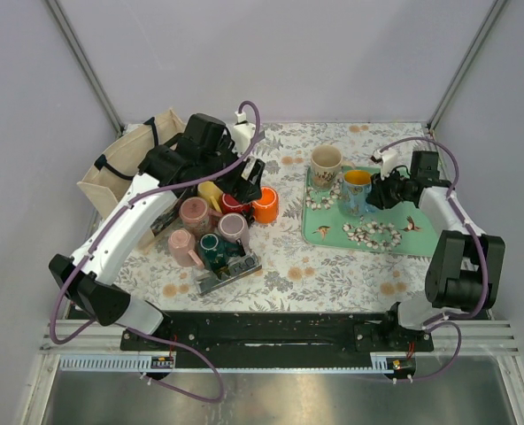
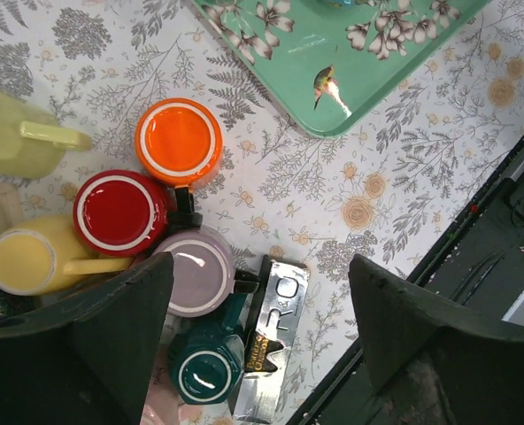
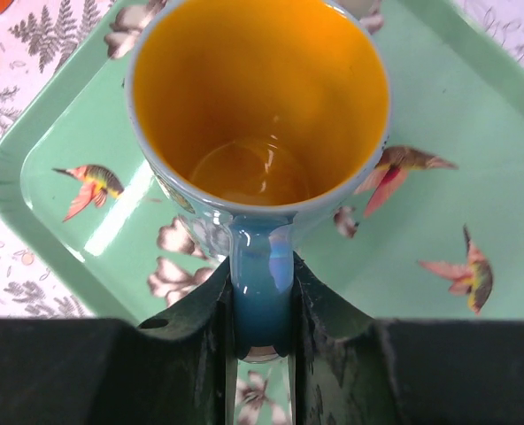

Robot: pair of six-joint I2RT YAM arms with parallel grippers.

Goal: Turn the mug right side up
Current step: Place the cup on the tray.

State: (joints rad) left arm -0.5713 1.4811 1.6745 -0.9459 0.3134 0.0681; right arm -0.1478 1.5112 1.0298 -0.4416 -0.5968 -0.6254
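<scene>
A blue mug (image 1: 357,190) with an orange inside (image 3: 258,106) is held mouth up above the green tray (image 1: 395,239). My right gripper (image 3: 262,305) is shut on its handle (image 3: 260,274), a finger on each side. Left of the tray, several mugs stand bottom up in a cluster: orange (image 2: 179,142), red (image 2: 120,211), lilac (image 2: 194,270) and teal (image 2: 204,372). A yellow mug (image 2: 23,261) stands bottom up beside them. My left gripper (image 2: 262,328) hovers open above this cluster (image 1: 249,181) and holds nothing.
A cream mug (image 1: 326,164) stands upright at the tray's far left corner. A silver packet (image 2: 275,336) lies beside the teal mug. A beige bag (image 1: 125,164) sits at the back left. A pale yellow-green mug (image 2: 19,137) lies beyond the cluster.
</scene>
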